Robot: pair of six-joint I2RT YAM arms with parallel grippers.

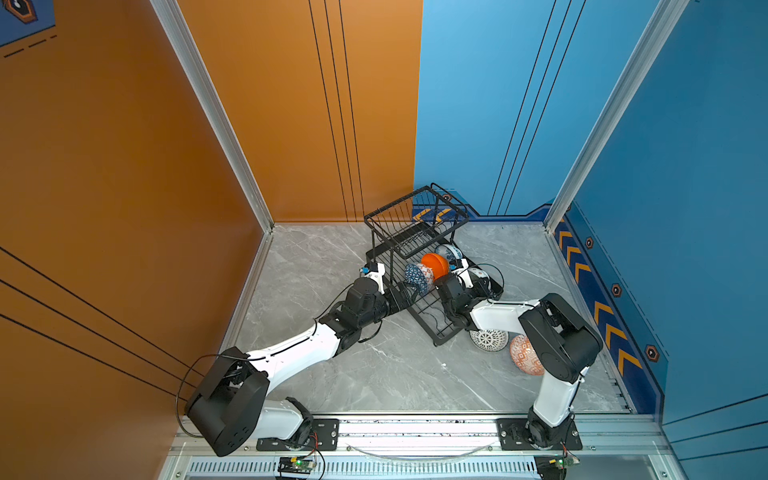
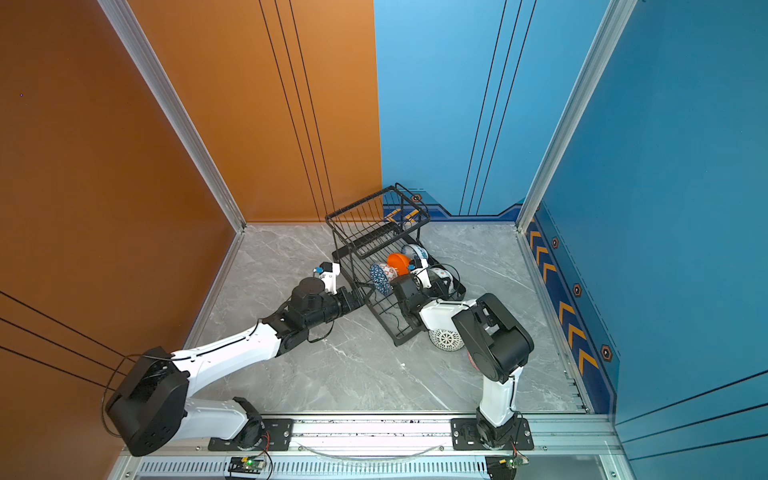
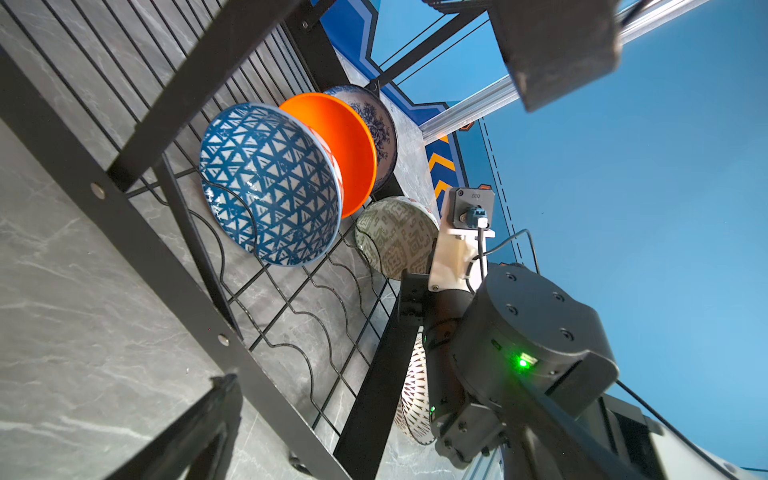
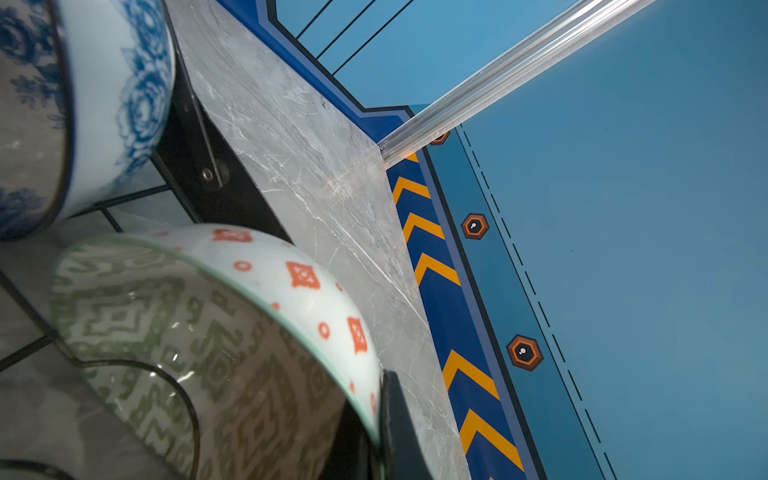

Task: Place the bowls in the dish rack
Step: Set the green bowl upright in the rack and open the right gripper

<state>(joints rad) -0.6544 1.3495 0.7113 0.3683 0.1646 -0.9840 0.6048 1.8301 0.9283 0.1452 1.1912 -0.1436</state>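
The black wire dish rack (image 1: pixel 436 338) stands at the middle back of the table. Three bowls stand on edge in its base: a blue triangle-patterned bowl (image 3: pixel 270 183), a plain orange bowl (image 3: pixel 345 145) and a white-blue floral bowl (image 4: pixel 124 104). My right gripper (image 4: pixel 380 419) is shut on the rim of a pale green geometric bowl (image 4: pixel 187 332), which sits tilted on the rack's wavy wires. My left gripper (image 1: pixel 409 291) is open at the rack's left side, holding nothing. Its fingers (image 3: pixel 552 54) are spread wide.
A white bowl with black lattice (image 1: pixel 489 340) and a red-orange patterned bowl (image 1: pixel 525 355) lie on the marble table (image 1: pixel 374 374), right of the rack's near corner and partly under my right arm. Orange and blue walls close three sides.
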